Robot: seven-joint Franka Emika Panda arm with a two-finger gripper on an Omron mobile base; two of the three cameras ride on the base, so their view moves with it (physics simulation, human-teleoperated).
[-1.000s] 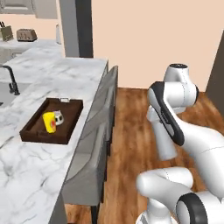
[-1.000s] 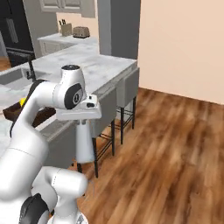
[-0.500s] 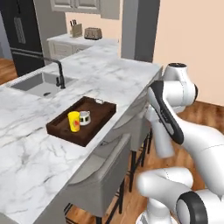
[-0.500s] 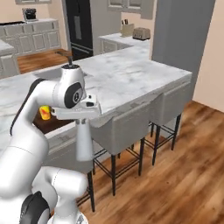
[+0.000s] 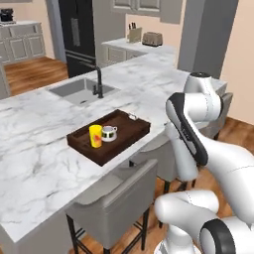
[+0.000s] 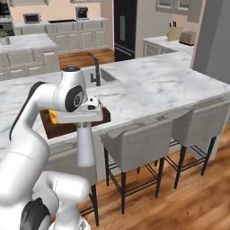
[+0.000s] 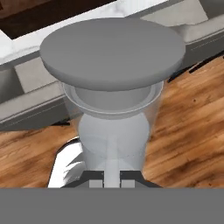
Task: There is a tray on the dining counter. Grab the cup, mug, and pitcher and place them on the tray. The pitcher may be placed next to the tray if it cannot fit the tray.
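Gripping the pitcher point(image 6: 86, 146), the tool point(image 6: 83, 120) has its jaws drawn in tight on the vessel's top, and the tall grey body hangs straight down below the hand, in front of the table's point(image 5: 44, 163) near edge and above the wooden floor point(image 6: 179, 197). From the hand camera the pitcher point(image 7: 113, 109) is seen along its length, its broad flat base nearest the lens and the slimmer neck running back toward the fingers.

On the table, the dark brown tray point(image 5: 130, 133) lies close to the near edge, angled across the marble. Inside it, toward its left end in the left base view, the yellow cup point(image 5: 95, 136) stands upright with the white mug point(image 5: 109, 132) just beside it on the right; whether the two touch cannot be told. The rest of the tray floor is bare. From the right base camera the tray point(image 6: 60, 128) shows partly behind the arm, with a bit of the cup point(image 6: 53, 117) at the arm's edge.

Farther back in the table sits the inset sink point(image 5: 79, 92) with the black faucet point(image 5: 99, 82) on its right side. Grey-seated stools point(image 6: 134, 146) stand tucked along the table's near edge, and the pitcher hangs just left of the closest one in the right base view.
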